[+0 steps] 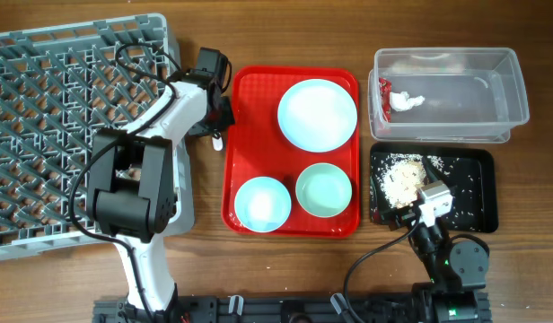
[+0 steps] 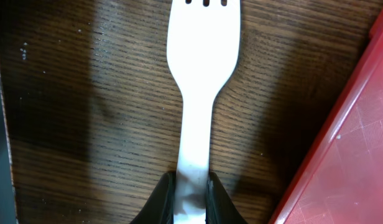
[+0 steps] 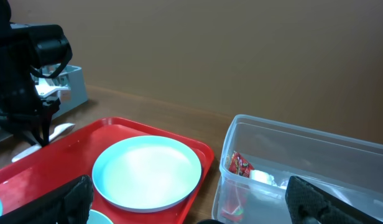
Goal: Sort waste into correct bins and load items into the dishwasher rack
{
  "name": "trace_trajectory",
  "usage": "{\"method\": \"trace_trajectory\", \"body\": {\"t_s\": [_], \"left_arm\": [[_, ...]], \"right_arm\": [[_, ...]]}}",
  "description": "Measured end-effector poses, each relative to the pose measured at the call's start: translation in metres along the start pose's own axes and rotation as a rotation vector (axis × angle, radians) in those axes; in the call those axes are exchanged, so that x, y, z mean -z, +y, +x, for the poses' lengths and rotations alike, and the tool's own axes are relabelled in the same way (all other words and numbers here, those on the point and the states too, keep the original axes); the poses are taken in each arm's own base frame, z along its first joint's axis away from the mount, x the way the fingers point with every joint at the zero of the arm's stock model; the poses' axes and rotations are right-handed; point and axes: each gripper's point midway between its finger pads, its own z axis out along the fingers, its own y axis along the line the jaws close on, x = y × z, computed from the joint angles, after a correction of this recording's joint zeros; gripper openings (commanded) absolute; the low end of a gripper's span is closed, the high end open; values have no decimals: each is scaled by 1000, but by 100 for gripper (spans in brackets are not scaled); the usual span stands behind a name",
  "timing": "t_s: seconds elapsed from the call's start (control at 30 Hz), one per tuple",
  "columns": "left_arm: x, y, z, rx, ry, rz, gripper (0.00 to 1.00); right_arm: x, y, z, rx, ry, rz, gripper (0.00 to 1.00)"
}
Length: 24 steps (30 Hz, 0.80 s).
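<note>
from overhead: only a small white tip of the fork peeking out below the left claw, over bare wood in the gap between the grey rack and the red tray. too little showing here to read its direction. plate and two bowls on the red tray, wrapper in the clear tub, rice scraps in the black tray.

from the left wrist: plain white and smooth, with a flat narrow handle widening into a broad neck, tine slots cut off by the top edge. long axis straight up the frame, tines pointing away from the claw. clenched partway along the handle, a dark finger on either side. wooden table beneath, red tray edge close by at the lower right.

from the right wrist: right claw spread wide, grasping nothing, above the black tray. far left, a pale sliver of fork under the left claw, just past the tray's edge.
</note>
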Motion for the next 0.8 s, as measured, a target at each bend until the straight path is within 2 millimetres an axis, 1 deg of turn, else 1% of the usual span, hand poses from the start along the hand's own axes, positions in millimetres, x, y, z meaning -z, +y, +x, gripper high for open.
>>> {"method": "trace_trajectory", "body": {"t_s": [0.03, 0.1, 0.17, 0.2, 0.23, 0.27, 0.3, 0.33, 0.37, 0.4, 0.43, 0.47, 0.5, 0.57, 0.6, 0.63, 0.67, 0.7, 0.73, 0.77, 0.8], "left_arm": [[0, 0, 1, 0, 2, -1, 9], [4, 3, 8, -3, 31, -8, 8], [15, 5, 13, -5, 45, -8, 9], [39, 6, 12, -4, 23, 5, 10], [54, 5, 8, -2, -2, 19, 10], [74, 6, 7, -1, -26, 32, 11], [97, 8, 7, 0, -55, 47, 12], [126, 11, 6, -4, -107, 67, 13], [147, 16, 5, -10, -148, 65, 16], [164, 26, 6, -10, -181, 41, 17], [179, 41, 7, -23, -219, -13, 20], [187, 56, 5, -46, -246, -72, 20], [188, 73, -1, -62, -258, -132, 19], [180, 90, -7, -55, -253, -180, 20], [168, 101, -7, -49, -228, -210, 47], [157, 108, -8, -43, -206, -231, 56], [146, 112, -9, -47, -182, -248, 60], [137, 114, -9, -43, -167, -255, 61], [133, 114, -11, -46, -166, -257, 52], [133, 113, -16, -43, -183, -250, 39], [133, 111, -18, -39, -193, -239, 35]], "right_arm": [[0, 0, 0, 0, 0, 0, 100], [0, 0, 0, 0, 0, 0, 100], [0, 0, 0, 0, 0, 0, 100], [0, 0, 0, 0, 0, 0, 100], [0, 0, 0, 0, 0, 0, 100], [0, 0, 0, 0, 0, 0, 100], [0, 0, 0, 0, 0, 0, 100], [0, 0, 0, 0, 0, 0, 100], [0, 0, 0, 0, 0, 0, 100], [0, 0, 0, 0, 0, 0, 100], [0, 0, 0, 0, 0, 0, 100], [0, 0, 0, 0, 0, 0, 100], [0, 0, 0, 0, 0, 0, 100], [0, 0, 0, 0, 0, 0, 100], [0, 0, 0, 0, 0, 0, 100], [0, 0, 0, 0, 0, 0, 100], [0, 0, 0, 0, 0, 0, 100], [0, 0, 0, 0, 0, 0, 100], [0, 0, 0, 0, 0, 0, 100], [0, 0, 0, 0, 0, 0, 100], [0, 0, 0, 0, 0, 0, 100]]}}
